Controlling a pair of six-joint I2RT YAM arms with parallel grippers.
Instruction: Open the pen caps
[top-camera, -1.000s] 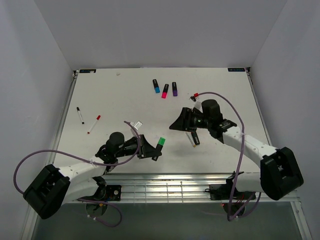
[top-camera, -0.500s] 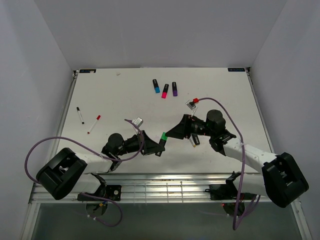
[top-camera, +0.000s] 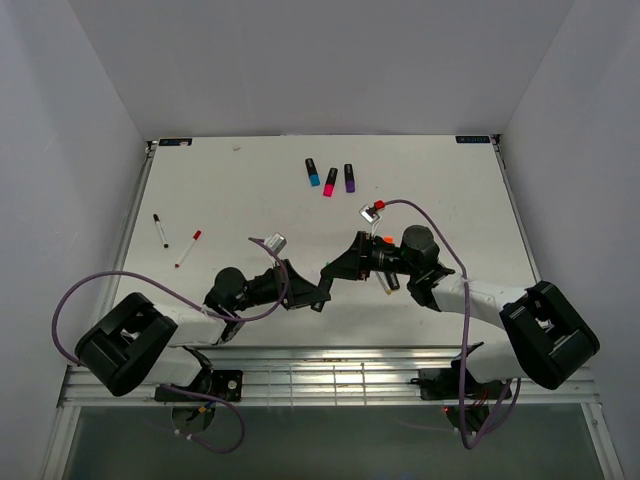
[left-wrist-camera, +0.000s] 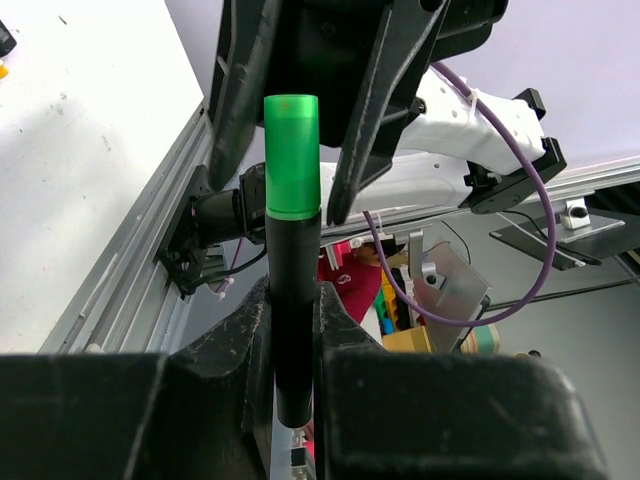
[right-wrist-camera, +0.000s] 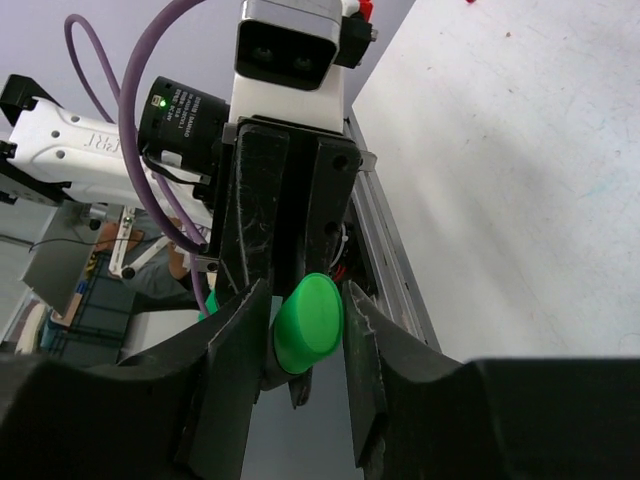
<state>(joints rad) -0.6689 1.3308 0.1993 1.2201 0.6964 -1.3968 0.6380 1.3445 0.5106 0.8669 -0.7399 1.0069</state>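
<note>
My left gripper (left-wrist-camera: 292, 330) is shut on the black body (left-wrist-camera: 291, 280) of a stubby marker and holds it off the table near the front middle (top-camera: 312, 292). The marker's green cap (left-wrist-camera: 291, 155) points at my right gripper (right-wrist-camera: 305, 335). That gripper's fingers (left-wrist-camera: 365, 110) flank the green cap (right-wrist-camera: 308, 322) but do not yet press on its sides. In the top view the two grippers meet nose to nose around the cap (top-camera: 325, 272). Blue (top-camera: 313, 173), pink (top-camera: 330, 182) and purple (top-camera: 349, 178) capped markers lie at the back.
Two thin white pens lie at the left, one with a black cap (top-camera: 161, 230) and one with a red cap (top-camera: 188, 248). Another black marker (top-camera: 388, 281) lies under my right arm. The table's front rail (top-camera: 340, 350) runs in front of both wrists.
My left gripper lifted the marker toward the middle. The right gripper swung left to meet it, and its jaws narrowed around the green cap.
</note>
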